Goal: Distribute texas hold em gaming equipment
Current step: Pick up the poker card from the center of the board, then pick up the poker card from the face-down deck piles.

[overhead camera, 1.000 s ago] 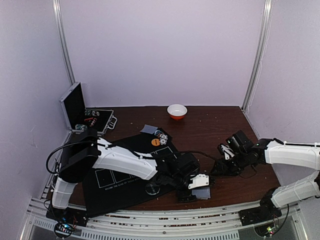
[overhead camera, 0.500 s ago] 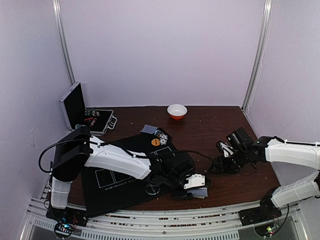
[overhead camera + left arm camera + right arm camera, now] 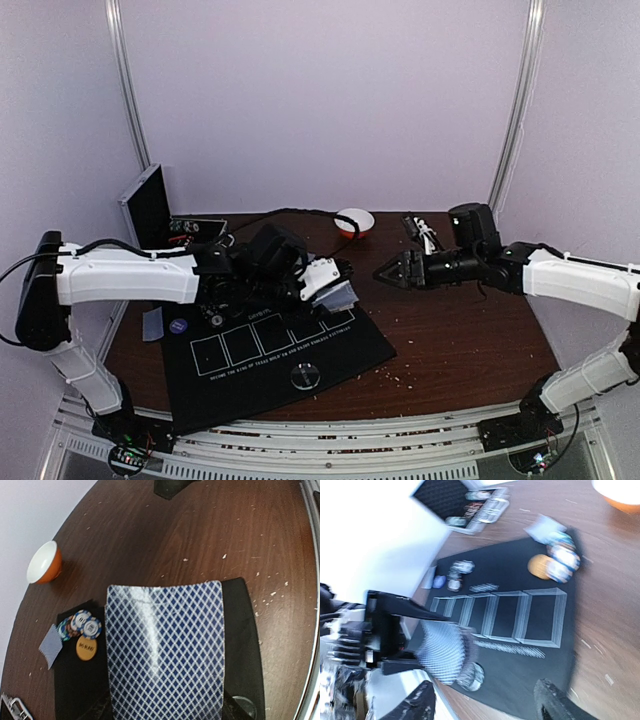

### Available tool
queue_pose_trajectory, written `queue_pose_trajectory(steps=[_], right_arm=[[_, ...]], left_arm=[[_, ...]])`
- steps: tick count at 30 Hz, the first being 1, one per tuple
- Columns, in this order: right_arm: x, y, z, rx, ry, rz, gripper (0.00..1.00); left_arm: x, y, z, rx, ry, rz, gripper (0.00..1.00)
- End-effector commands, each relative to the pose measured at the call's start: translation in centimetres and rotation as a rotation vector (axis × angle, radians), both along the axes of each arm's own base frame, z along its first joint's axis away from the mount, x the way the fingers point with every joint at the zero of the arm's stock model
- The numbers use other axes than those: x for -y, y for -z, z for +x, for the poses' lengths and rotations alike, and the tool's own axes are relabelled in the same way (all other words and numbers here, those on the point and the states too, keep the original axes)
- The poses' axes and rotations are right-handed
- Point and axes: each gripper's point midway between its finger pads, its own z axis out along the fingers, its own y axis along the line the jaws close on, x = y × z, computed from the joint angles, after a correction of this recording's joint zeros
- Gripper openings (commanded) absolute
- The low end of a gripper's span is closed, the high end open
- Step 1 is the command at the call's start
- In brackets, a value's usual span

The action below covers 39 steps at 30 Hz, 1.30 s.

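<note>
Over the far edge of the black mat [image 3: 230, 395], the left gripper [image 3: 325, 287] holds a deck of playing cards [image 3: 165, 655] by its long sides (likely light, slick, bendy: best gripped gently across both sides); the right gripper [image 3: 485, 706] hangs wide open, empty.

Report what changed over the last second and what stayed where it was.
The left gripper took the deck of cards off the near right of the table and carried it up and back, above the far part of the mat. The right gripper rose and swung toward the far side, open and empty. The mat, clear disc and white bowl stayed put.
</note>
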Motion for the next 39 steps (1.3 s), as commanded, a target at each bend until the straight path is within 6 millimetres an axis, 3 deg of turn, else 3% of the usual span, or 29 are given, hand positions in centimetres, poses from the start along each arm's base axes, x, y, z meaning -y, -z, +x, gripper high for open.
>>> queue_pose_trajectory(steps=[1,4,8,11,17,23,29,39], right_arm=[[-6.6,-4.5,0.2,0.124,-0.206,0.149,0.75],[-10.0,-5.1,0.6,0.135,-0.284,0.149,0.82],[-13.0,-3.2,0.6,0.107,-0.34,0.113,0.82],[-15.1,-1.5,0.7,0.068,-0.379,0.088,0.8],[-17.8,-0.9,0.1,0.052,-0.44,0.099,0.8],[-19.1,0.6,0.6,0.003,-0.448,0.1,0.78],[-18.4,2.6,0.5,-0.016,-0.456,0.002,0.69],[-17.6,2.6,0.5,-0.024,-0.447,-0.043,0.5]], left_arm=[[-4.4,-0.1,0.4,0.016,-0.132,0.076,0.56],[-6.9,-1.2,0.7,0.017,-0.193,0.074,0.56],[-9.7,-2.2,1.6,0.037,-0.261,0.057,0.56],[-10.2,-2.9,1.6,0.062,-0.259,0.043,0.56],[-10.3,-3.6,1.7,0.104,-0.235,0.028,0.56],[-10.3,-4.1,1.6,0.152,-0.195,0.018,0.56],[-10.6,-4.3,1.8,0.181,-0.188,0.013,0.56],[-11.1,-2.9,1.7,0.166,-0.172,0.024,0.56]])
